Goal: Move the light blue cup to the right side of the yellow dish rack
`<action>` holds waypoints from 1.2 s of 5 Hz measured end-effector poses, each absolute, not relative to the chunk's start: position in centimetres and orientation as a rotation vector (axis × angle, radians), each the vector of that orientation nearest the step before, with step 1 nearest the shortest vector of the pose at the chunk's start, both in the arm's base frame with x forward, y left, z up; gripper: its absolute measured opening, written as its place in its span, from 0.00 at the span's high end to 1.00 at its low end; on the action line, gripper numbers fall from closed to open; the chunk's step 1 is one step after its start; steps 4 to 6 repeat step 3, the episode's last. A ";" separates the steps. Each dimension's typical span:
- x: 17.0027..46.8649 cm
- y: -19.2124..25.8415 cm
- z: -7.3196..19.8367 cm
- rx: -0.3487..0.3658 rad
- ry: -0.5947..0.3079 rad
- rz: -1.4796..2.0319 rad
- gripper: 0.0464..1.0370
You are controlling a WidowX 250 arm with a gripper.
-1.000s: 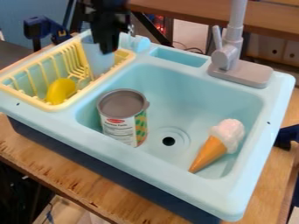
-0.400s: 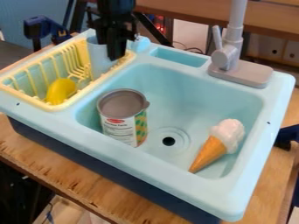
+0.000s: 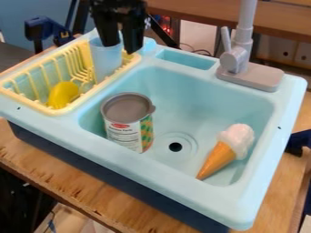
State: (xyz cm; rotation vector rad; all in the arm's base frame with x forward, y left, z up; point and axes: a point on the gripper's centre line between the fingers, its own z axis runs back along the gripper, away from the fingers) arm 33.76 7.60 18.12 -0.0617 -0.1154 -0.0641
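- Sink (image 3: pixel 167 175): pale blue, across most of the frame; bears the rack at upper left.
- Rack (image 3: pixel 91 94): yellow, slatted; its near wall hides the base of the cup.
- Can (image 3: pixel 127 119): upright, left of centre; underside out of sight.
- Gripper (image 3: pixel 121 44): black, upper left, cut off by the top edge; fingers clearly apart, one overlapping the cup's upper part. Contact or hold on the cup cannot be told.
- Ice-cream cone (image 3: pixel 225 151): lying tilted, lower right.
- Cup (image 3: pixel 104 61): upper left, upright in the rack's right-hand end. Judged light, thin-walled plastic, fairly stiff, perhaps slick; a hard squeeze may flex it. Best hold: across the upper wall, or one finger inside the rim. Rim partly covered by the gripper; contents not discernible.
- Yellow item (image 3: pixel 63 94): rounded, in the rack; identity uncertain.
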 end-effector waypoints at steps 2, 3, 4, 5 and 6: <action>31.8 8.5 21.4 -0.020 -0.159 0.014 0.03; 29.5 8.9 21.8 0.026 -0.111 0.029 0.03; 29.5 8.9 21.8 0.026 -0.111 0.029 0.03; 29.5 8.9 21.8 0.026 -0.111 0.029 0.03; 29.5 8.9 21.8 0.026 -0.111 0.029 0.03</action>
